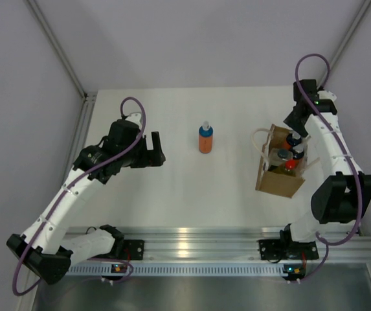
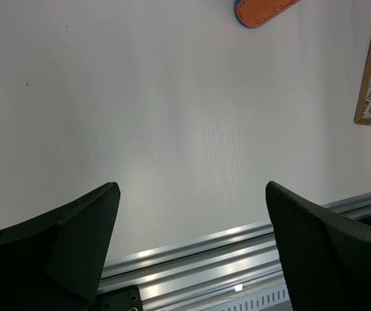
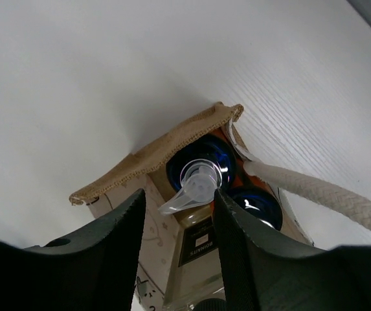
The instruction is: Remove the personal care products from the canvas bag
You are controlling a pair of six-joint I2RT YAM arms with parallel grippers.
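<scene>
Canvas bag (image 1: pixel 278 181) (image 3: pixel 172 146) stands upright on the right side of the tabletop (image 1: pixel 172 194), mouth up, one cream handle (image 1: pixel 259 139) (image 3: pixel 327 194) looping off its left side. Bottles sit upright inside, caps up. In the top view we see dark caps (image 1: pixel 294 139), a clear bottle (image 1: pixel 281 155) and a red cap (image 1: pixel 291 164).

In the right wrist view we see two blue caps (image 3: pixel 256 201), a clear pump head (image 3: pixel 195 184) on one of them, and a squarish clear bottle (image 3: pixel 195 253) with a dark label.

The right jaws hang over the bag mouth at a fairly narrow gap, with the pump head between them. We cannot tell whether they touch it.

One orange bottle (image 1: pixel 205 141) (image 2: pixel 263 10) is out on the tabletop mid-field, well left of the bag. Its long axis runs up from the tabletop, cap at the top. It stands upright.

The left jaws are spread wide and hold nothing. They hover over bare tabletop left of the orange bottle and apart from it.

The right arm (image 1: pixel 327 139) reaches in from behind the bag. The left arm (image 1: pixel 75 188) stretches diagonally from its base.
</scene>
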